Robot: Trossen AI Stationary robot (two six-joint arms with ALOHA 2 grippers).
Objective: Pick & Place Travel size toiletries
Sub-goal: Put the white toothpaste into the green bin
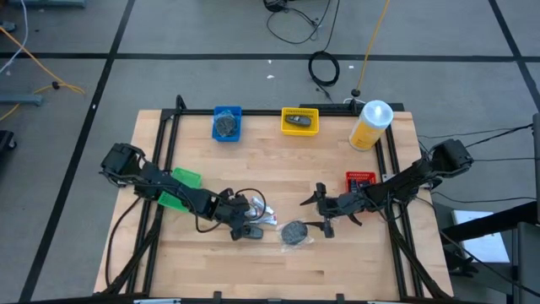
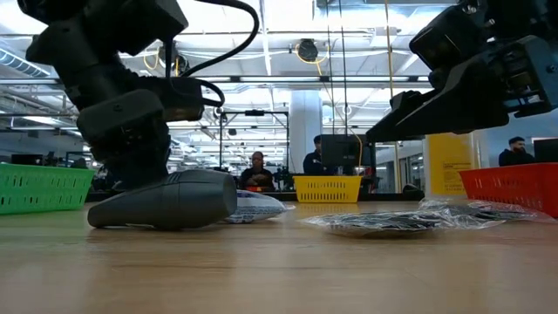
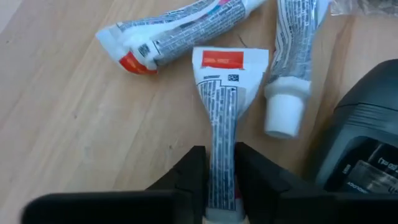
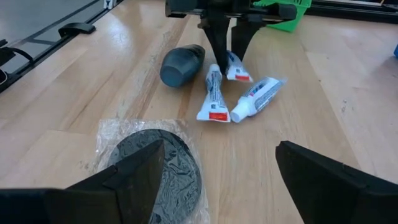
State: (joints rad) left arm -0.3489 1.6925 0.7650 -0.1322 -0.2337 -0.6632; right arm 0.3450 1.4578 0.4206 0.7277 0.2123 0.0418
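Pinching the slim silver-white printed tube near its capped end, my left hand is pressed in against both flat sides, low over the pale wooden worktop, as the left wrist view is showing. That tube is lying flat, its crimped red-marked end pointing away from the fingers, with two more silver-white tubes just beside it and a dark grey oblong bottle resting near them. I am judging this step to be the grasp itself, so I am wanting a firm, centred grip before any lift: the fingers are sitting close to the cap, and a soft tube may pivot or droop if raised too quickly. Lifting straight up should keep the neighbouring tubes from being dragged along. My right hand is hovering with fingers spread wide and holding nothing, just beside the flat round grey disc in clear wrap. At the far edge, a small blue plastic tray and a small yellow plastic tray are each holding an item.
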